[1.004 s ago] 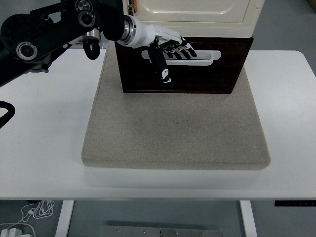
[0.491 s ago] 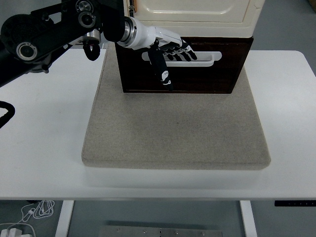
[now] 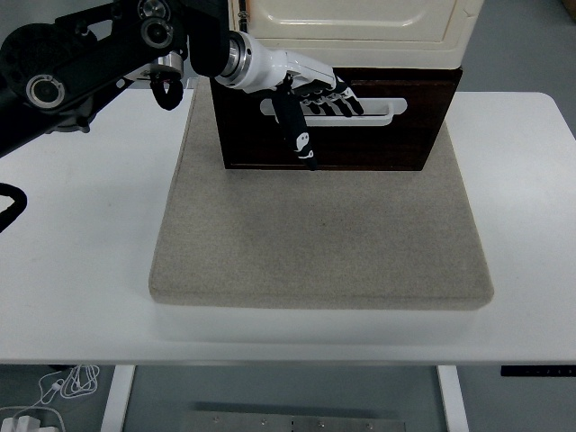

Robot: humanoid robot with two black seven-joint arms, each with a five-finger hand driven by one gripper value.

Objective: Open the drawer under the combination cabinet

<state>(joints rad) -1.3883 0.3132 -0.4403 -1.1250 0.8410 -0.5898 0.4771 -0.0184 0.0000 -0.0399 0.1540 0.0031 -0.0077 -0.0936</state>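
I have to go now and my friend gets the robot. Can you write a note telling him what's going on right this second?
Left hand: fingers hooked in the white handle of the dark drawer, thumb hanging down in front.
Right hand: out of view.
The drawer sits under the cream cabinet, on the grey mat.
Done: handle reached.
Left: pull the drawer out; it has just begun to open.

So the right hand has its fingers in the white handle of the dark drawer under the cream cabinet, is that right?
Not quite: it is the left hand, reaching in from the left edge of the head view. Its fingers are in the white handle of the dark drawer under the cream cabinet.
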